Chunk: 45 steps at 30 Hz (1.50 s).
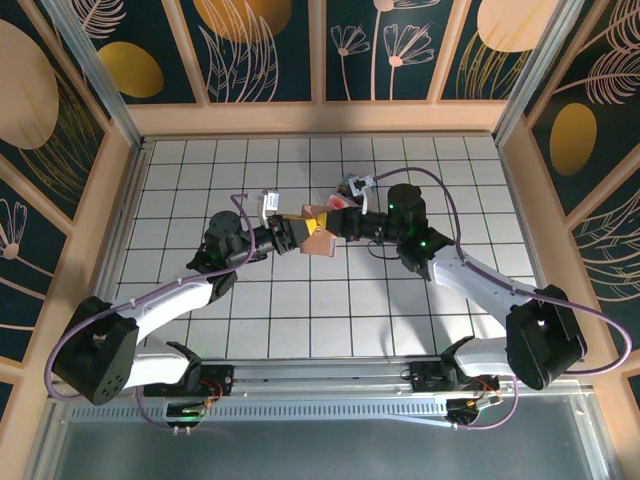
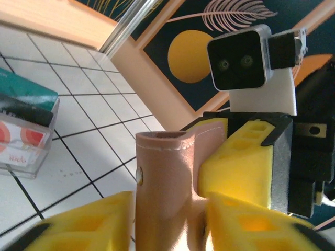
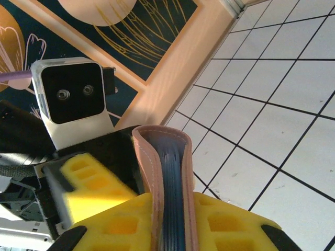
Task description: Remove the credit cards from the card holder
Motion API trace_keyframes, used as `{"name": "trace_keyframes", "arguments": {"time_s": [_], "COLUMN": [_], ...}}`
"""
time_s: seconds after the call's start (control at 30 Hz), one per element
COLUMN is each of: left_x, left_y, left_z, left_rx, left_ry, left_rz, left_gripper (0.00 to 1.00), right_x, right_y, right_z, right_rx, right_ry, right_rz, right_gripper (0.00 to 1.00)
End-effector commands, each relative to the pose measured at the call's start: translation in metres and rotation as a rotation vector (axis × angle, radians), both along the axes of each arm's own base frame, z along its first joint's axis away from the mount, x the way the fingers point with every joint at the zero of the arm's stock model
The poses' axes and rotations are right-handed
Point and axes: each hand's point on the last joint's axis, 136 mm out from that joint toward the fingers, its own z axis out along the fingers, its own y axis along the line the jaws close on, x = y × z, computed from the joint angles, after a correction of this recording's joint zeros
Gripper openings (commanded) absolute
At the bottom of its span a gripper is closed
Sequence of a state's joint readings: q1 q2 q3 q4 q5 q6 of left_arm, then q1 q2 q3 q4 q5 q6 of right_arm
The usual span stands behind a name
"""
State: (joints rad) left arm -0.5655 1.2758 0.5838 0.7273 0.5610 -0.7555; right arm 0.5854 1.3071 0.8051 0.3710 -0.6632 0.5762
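White tiles with dark grid lines cover the table [image 1: 300, 310], walled by teal panels painted with gold leaves. Above its middle the two arms meet, and the small flat tan-brown leather card holder [image 1: 316, 237] hangs between them, off the tiles. The right gripper [image 3: 172, 232] is pinched on the card holder, its yellow fingers [image 3: 230, 225] pressed to both leather sides, the blue-grey inside showing between the lips. The left gripper [image 2: 168, 230] flanks the other end. Whether its yellow pads [image 2: 104, 227] press the leather or merely stand beside it, I cannot tell. A clear plastic box [image 2: 23, 141] with red and teal contents lies on the tiles nearby. As I judge the risks, with only one sure grip the holder could swivel, slip and drop. Squeezing across the mouth would clamp the cards inside, and fingers this close could knock together.
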Motion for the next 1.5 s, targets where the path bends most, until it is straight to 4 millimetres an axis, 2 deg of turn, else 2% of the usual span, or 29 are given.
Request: {"name": "trace_keyframes", "arguments": {"time_s": [0.0, 0.13, 0.17, 0.2, 0.33, 0.53, 0.9, 1.0, 1.1, 1.47], "left_x": [-0.007, -0.01, -0.011, -0.011, -0.016, -0.029, -0.04, -0.041, -0.041, -0.043], "left_y": [0.005, 0.025, 0.031, 0.037, 0.045, 0.027, 0.002, 0.0, -0.001, -0.001], "left_z": [0.019, 0.019, 0.018, 0.016, 0.011, 0.003, 0.014, 0.013, 0.011, 0.006], "left_rx": [-0.006, 0.002, 0.003, 0.006, 0.02, 0.004, -0.102, -0.108, -0.109, -0.108], "left_ry": [-0.057, -0.075, -0.072, -0.066, -0.065, -0.045, -0.048, -0.043, -0.039, -0.024], "left_rz": [0.014, 0.11, 0.142, 0.175, 0.201, 0.062, -0.128, -0.146, -0.151, -0.155], "left_gripper": [0.58, 0.81, 0.92, 0.99, 0.99, 0.99, 0.79, 0.71, 0.59, 0.35], "right_x": [0.003, -0.001, -0.004, 0.001, -0.004, -0.016, -0.029, -0.027, -0.027, -0.027], "right_y": [-0.008, -0.015, -0.015, -0.022, -0.024, -0.018, -0.007, -0.006, -0.001, 0.008], "right_z": [0.027, 0.031, 0.032, 0.033, 0.042, 0.056, 0.058, 0.058, 0.057, 0.053], "right_rx": [0.054, 0.072, 0.078, 0.085, 0.113, 0.18, 0.202, 0.197, 0.195, 0.193], "right_ry": [-0.07, -0.084, -0.088, -0.092, -0.115, -0.141, -0.153, -0.153, -0.149, -0.14], "right_rz": [-0.032, -0.028, -0.015, -0.032, 0.001, 0.09, 0.169, 0.166, 0.177, 0.191], "right_gripper": [0.15, 0.13, 0.12, 0.11, 0.09, 0.09, 0.09, 0.09, 0.09, 0.09]}}
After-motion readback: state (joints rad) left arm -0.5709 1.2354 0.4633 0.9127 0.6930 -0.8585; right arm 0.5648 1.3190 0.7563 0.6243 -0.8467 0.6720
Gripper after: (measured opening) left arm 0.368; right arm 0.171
